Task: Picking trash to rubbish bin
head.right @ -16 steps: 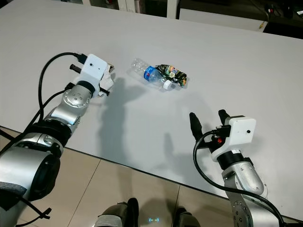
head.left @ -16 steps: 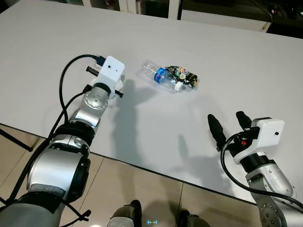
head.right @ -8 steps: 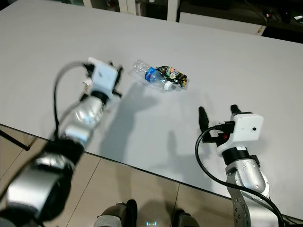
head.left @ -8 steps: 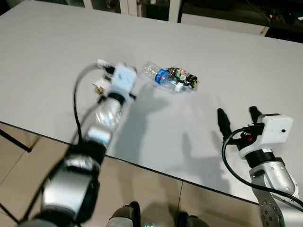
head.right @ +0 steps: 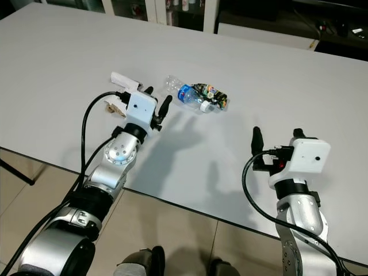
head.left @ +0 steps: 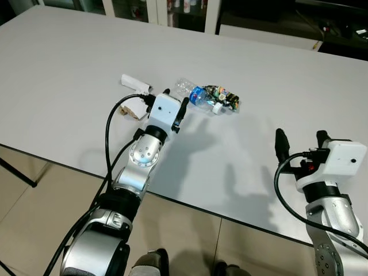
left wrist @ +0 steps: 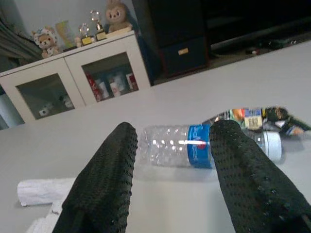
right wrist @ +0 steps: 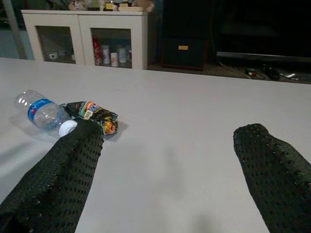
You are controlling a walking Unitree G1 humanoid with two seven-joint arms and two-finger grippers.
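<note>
A clear plastic bottle (head.left: 196, 94) with a blue label and a white cap lies on its side on the grey table (head.left: 69, 63), and nothing can be made out inside it. To the left of the bottle, some crumpled white paper (head.left: 135, 84) and a small brownish scrap (head.left: 127, 110) lie on the tabletop, close to each other. Between those scraps and the bottle hangs the left gripper (head.left: 175, 106), low over the table with its two black fingers (left wrist: 109, 174) spread apart and pointing at the bottle, which sits just ahead of the fingertips without touching them. Pressed against the bottle's cap end on its right is a crushed, dark, colourful wrapper (head.left: 225, 96). Well to the right of the bottle and nearer the table's front edge, the right gripper (head.left: 301, 144) is raised above bare tabletop, its fingers (right wrist: 63, 170) wide apart and gripping nothing. Beyond the table, past the bottle, stands a white cabinet (left wrist: 73, 80) with glass doors, small jars behind the glass and plush toys on top; beside it is a dark unit (right wrist: 187, 34). Below the table's near edge, beige floor tiles (head.left: 190, 241) show.
</note>
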